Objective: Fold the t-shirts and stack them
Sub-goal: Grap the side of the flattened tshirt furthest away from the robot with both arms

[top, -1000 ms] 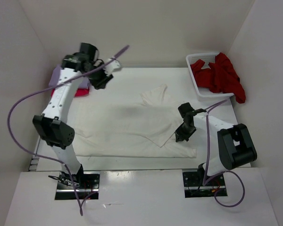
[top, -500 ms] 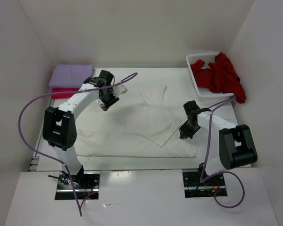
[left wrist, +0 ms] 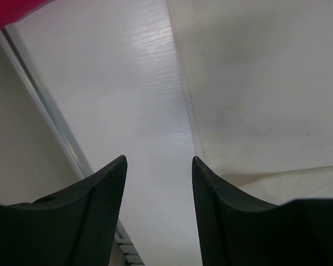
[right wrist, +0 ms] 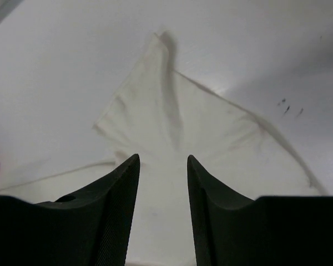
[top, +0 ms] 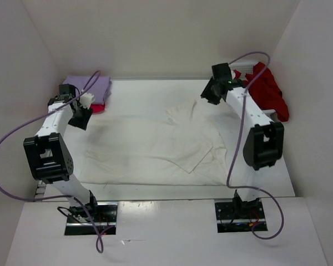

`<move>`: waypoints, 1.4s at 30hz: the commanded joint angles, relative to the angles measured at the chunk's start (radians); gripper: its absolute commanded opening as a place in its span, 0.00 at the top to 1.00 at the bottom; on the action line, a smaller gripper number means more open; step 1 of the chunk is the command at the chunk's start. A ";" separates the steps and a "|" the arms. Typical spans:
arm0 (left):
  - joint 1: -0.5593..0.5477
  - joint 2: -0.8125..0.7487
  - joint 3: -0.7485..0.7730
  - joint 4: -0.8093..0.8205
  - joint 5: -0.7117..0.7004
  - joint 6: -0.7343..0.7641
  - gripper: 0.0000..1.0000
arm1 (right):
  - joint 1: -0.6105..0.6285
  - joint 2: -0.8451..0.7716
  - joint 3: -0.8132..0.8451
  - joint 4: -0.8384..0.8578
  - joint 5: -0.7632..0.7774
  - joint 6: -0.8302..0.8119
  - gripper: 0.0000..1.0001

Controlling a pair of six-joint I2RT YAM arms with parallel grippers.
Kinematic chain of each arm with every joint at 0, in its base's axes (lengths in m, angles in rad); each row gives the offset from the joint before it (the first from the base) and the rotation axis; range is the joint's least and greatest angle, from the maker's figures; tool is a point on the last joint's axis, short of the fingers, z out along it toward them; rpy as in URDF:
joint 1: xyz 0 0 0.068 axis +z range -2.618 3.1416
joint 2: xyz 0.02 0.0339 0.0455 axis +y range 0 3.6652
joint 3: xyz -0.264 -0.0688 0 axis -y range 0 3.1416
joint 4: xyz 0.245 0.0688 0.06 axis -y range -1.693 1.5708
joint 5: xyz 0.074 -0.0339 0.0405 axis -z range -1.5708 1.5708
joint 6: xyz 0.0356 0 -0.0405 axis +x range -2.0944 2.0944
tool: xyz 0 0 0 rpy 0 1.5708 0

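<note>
A cream white t-shirt lies spread over the middle of the table, its right side folded inward. My right gripper hovers open above its far sleeve, and the right wrist view shows nothing between the fingers. My left gripper stands open over bare table beside the shirt's left edge, holding nothing. A folded lavender t-shirt rests on a magenta-pink one at the back left. The dark red t-shirt hangs out of the basket.
A white lattice basket stands at the back right, partly behind the right arm. White walls enclose the table on three sides. A metal rail runs along the table's left edge. Purple cables trail from both arms.
The right gripper has opened off the cream shirt's front right part and swung to the back by the sleeve. The left arm moved from the back middle to the shirt's left edge.
</note>
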 commanded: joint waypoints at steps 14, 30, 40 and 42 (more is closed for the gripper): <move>0.064 0.275 0.191 0.127 0.240 -0.137 0.38 | 0.010 0.916 1.077 -0.324 0.018 -0.138 0.40; 0.073 0.409 0.273 0.156 0.317 -0.177 0.36 | 0.050 1.053 1.407 -0.631 -0.037 -0.159 0.40; 0.046 0.502 0.292 0.176 0.297 -0.177 0.34 | 0.059 1.010 1.320 -0.631 -0.046 -0.168 0.43; 0.046 0.515 0.292 0.176 0.297 -0.154 0.41 | 0.059 1.010 1.320 -0.631 -0.037 -0.168 0.52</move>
